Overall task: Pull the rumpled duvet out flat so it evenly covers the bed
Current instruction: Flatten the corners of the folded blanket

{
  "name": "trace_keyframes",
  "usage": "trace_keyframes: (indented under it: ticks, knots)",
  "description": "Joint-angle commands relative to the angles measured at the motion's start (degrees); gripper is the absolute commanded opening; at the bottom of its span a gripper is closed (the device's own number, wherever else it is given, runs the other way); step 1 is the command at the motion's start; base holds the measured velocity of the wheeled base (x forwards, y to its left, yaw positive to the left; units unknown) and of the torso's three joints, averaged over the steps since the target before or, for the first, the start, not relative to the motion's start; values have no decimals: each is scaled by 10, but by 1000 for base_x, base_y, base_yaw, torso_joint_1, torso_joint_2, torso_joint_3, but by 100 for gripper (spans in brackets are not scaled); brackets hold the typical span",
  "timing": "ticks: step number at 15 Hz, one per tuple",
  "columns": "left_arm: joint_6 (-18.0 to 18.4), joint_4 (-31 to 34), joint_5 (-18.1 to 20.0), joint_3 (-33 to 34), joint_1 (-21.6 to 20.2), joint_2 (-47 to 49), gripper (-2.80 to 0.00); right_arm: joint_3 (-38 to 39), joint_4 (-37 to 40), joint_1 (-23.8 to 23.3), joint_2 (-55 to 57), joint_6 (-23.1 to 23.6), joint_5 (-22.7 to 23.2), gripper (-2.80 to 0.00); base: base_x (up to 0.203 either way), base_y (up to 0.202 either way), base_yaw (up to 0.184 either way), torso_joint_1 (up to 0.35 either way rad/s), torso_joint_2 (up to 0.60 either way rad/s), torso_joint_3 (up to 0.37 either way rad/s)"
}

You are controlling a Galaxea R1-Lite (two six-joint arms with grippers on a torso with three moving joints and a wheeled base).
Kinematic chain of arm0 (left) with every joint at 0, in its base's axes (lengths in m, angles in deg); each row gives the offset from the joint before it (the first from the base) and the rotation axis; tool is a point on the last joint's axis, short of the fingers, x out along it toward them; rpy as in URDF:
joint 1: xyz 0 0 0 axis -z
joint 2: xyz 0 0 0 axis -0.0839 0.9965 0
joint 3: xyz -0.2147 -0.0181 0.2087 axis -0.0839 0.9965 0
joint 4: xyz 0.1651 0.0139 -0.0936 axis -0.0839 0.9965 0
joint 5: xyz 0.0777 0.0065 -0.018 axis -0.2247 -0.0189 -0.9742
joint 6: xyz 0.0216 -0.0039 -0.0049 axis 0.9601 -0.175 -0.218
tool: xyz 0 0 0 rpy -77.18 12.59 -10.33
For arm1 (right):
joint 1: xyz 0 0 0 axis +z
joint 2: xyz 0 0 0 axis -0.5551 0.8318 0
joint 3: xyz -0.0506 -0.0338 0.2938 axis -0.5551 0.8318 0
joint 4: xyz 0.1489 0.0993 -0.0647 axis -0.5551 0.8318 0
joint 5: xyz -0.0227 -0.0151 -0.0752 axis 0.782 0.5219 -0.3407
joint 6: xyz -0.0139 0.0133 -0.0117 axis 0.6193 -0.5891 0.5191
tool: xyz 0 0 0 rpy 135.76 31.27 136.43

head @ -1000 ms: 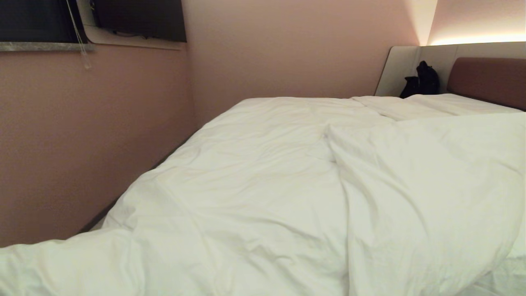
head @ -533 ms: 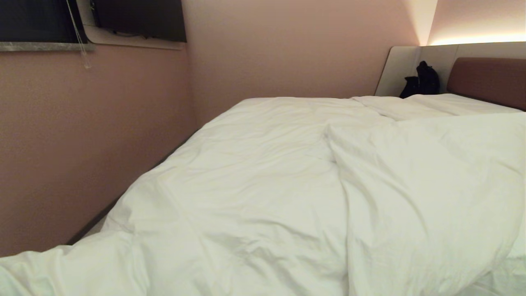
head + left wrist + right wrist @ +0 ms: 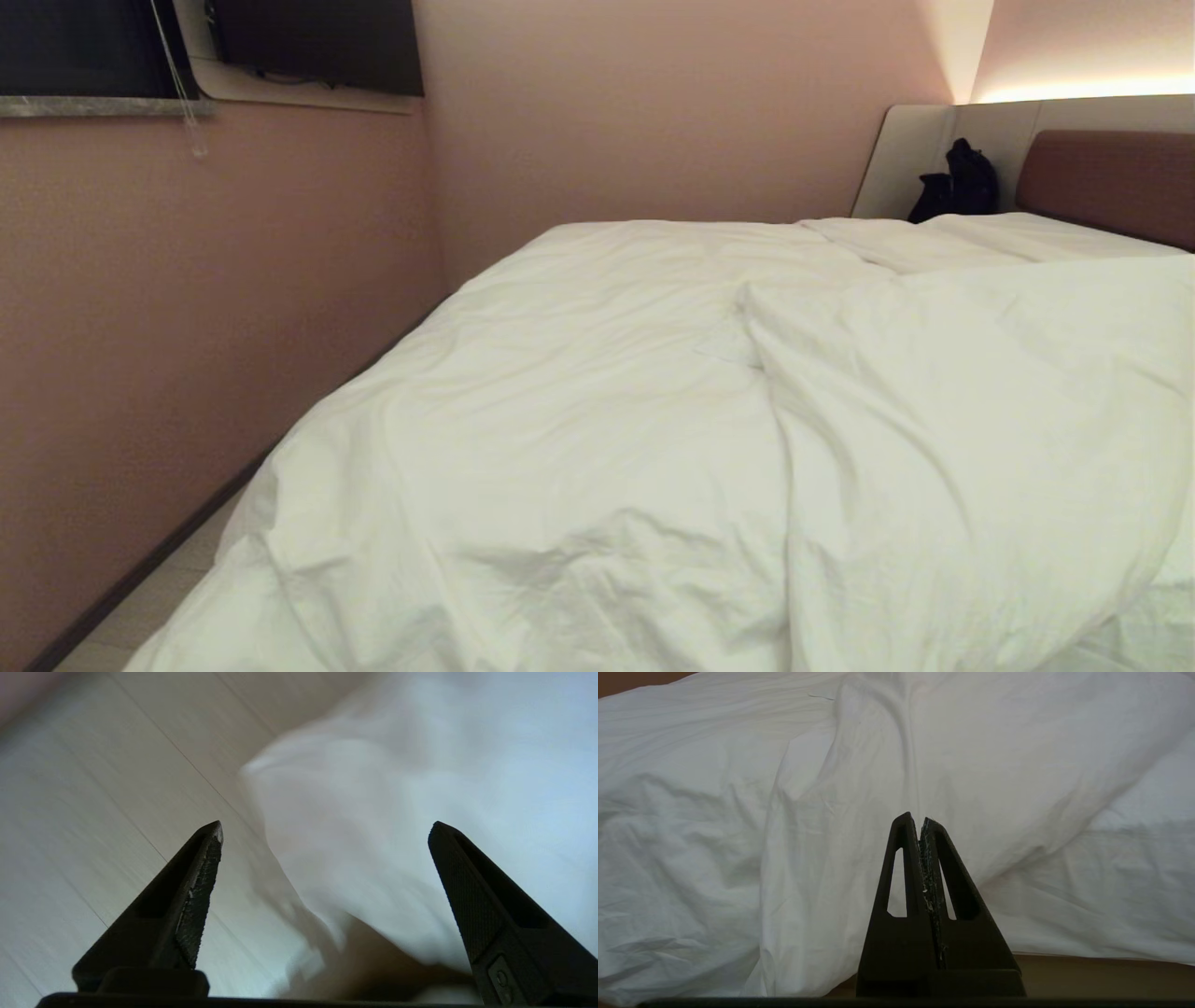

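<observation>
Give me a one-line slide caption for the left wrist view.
Left pincer open above the pale floor, a hanging duvet corner between its fingers.

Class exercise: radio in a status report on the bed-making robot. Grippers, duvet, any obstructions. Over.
Left gripper jaws open, empty, over the duvet corner and floor. Right gripper shut, idle. Duvet wrinkled, ridge down the middle. Black bag at the headboard, clear of the work.

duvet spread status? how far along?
Done: the puffy white duvet lies mostly flat over the bed's left half, its near-left corner hanging over the edge above the pale floor. In hand: nothing; the left gripper is open by that corner, the right gripper shut and empty. Left: the raised fold on the right needs pulling flat.
</observation>
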Motion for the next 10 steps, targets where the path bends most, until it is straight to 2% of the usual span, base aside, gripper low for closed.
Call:
trace_keyframes:
  ticks: [1,3,6,7,10]
  knots:
    - [20,117,14,-6,6,-36,0,0,0,0,0,0,0,-280,0,0,0,0,0,0]
    - [44,153,26,-3,8,-51,0,0,-1,0,0,0,0,-280,0,0,0,0,0,0]
    - [47,154,66,-3,20,-81,0,0,0,0,0,0,0,-280,0,0,0,0,0,0]
    - [46,151,89,-6,23,-96,0,0,0,0,0,0,0,-280,0,0,0,0,0,0]
    - [44,148,188,-20,25,-161,0,0,0,0,0,0,0,-280,0,0,0,0,0,0]
